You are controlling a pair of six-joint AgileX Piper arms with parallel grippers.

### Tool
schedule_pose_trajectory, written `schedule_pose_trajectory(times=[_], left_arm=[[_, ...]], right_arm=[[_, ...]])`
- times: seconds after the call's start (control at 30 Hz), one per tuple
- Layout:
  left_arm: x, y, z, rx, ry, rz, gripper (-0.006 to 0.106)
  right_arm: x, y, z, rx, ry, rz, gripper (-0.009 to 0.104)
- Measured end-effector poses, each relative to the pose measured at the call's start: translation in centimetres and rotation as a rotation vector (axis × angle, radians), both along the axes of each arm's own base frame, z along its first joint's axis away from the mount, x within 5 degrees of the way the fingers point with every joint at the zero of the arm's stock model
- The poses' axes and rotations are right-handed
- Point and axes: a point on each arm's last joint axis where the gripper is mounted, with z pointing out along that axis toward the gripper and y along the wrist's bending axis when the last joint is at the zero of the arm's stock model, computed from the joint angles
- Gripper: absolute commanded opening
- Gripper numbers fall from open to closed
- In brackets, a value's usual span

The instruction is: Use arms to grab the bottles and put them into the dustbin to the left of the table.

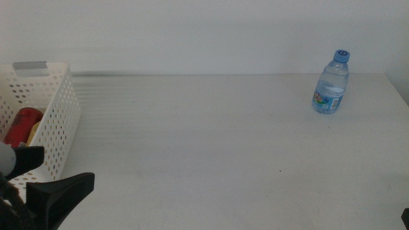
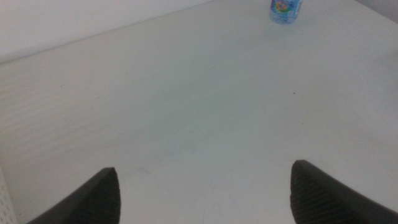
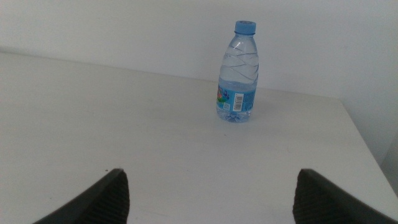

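Observation:
A small clear water bottle (image 1: 331, 83) with a blue cap stands upright at the far right of the white table (image 1: 204, 140). It also shows in the right wrist view (image 3: 237, 74), and its base shows in the left wrist view (image 2: 286, 9). The white perforated dustbin (image 1: 61, 121) stands at the left edge. A red soda can (image 1: 24, 121) lies inside it, with a bit of yellow (image 1: 32, 133) beside it. My left gripper (image 1: 67, 167) is open and empty at the bottom left, next to the dustbin (image 2: 204, 168). My right gripper (image 3: 211, 173) is open and empty, well short of the bottle.
A plain white wall runs behind the table. The table's right edge lies just past the bottle. Only a dark sliver of the right arm (image 1: 406, 214) shows at the middle view's bottom right corner.

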Motion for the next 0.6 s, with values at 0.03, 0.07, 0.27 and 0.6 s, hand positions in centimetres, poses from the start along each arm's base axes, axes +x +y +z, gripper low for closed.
schedule_pose_trajectory(times=[0.03,0.07,0.27,0.6], left_arm=[[0.0,0.0,0.0,0.0,0.0,0.0,0.09],[0.0,0.0,0.0,0.0,0.0,0.0,0.09],[0.0,0.0,0.0,0.001,0.0,0.0,0.09],[0.0,0.0,-0.2,0.004,0.005,0.0,0.09]], right_arm=[[0.0,0.0,0.0,-0.009,-0.001,0.001,0.077],[0.0,0.0,0.0,-0.027,-0.01,0.002,0.077],[0.6,0.1,2.0,-0.079,-0.165,0.005,0.077],[6.2,0.9,5.4,0.042,0.062,0.0,0.077]])
